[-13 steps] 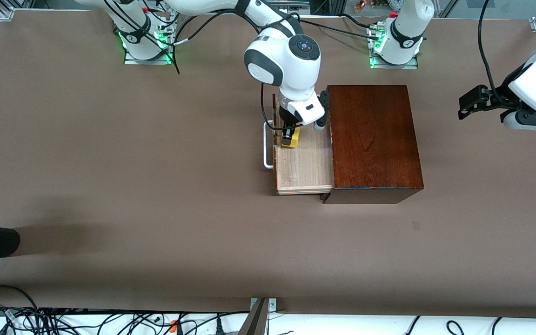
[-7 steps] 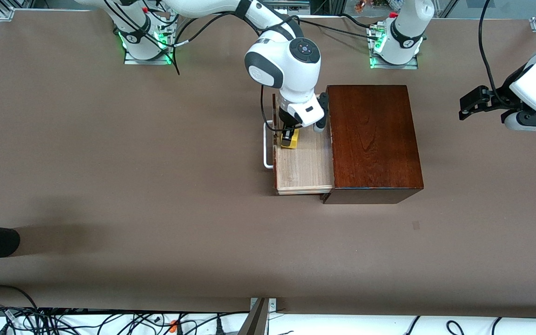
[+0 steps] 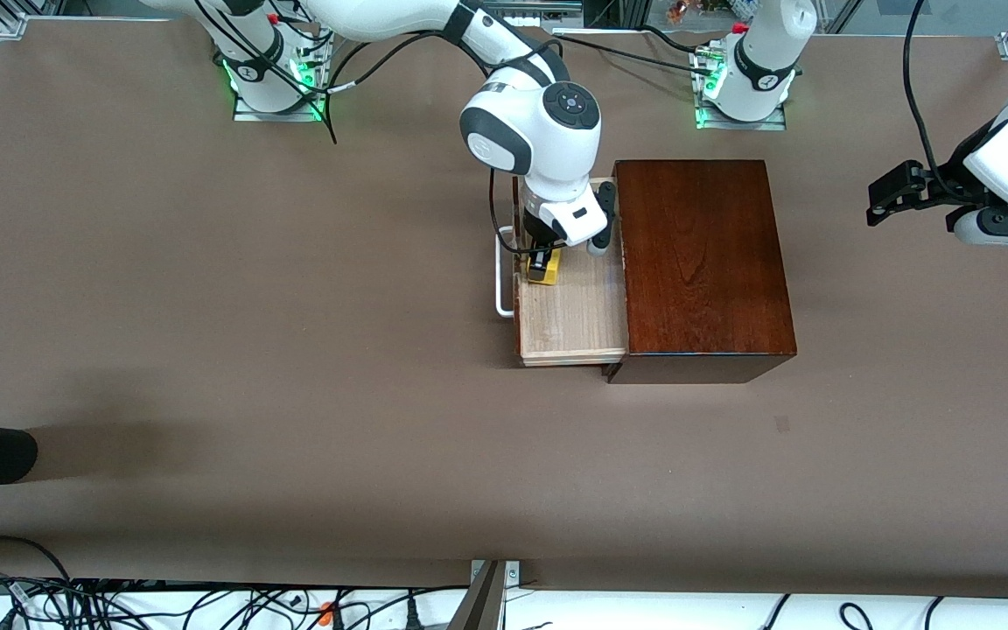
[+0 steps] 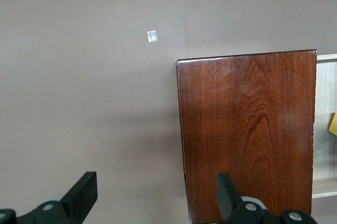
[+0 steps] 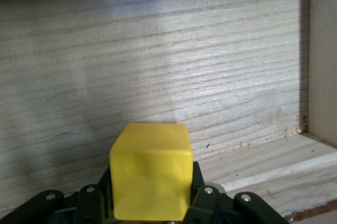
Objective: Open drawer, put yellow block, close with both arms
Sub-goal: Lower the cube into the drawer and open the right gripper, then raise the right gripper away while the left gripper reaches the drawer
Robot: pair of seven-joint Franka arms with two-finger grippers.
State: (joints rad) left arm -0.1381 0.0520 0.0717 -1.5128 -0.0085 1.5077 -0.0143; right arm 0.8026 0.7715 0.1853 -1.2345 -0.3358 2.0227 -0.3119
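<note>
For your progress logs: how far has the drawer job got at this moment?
Done: the drawer stands pulled out of the wooden box. In hand: the right gripper has the yellow block between its jaws, low inside the drawer. Left: release, withdraw, close. The left gripper waits open over the table.

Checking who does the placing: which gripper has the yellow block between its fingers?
The right gripper, over the open drawer, with the block; the left gripper is empty.

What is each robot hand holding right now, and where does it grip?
The right gripper pinches the yellow block by two opposite side faces, inside the open drawer. The left gripper is open, holding nothing.
</note>
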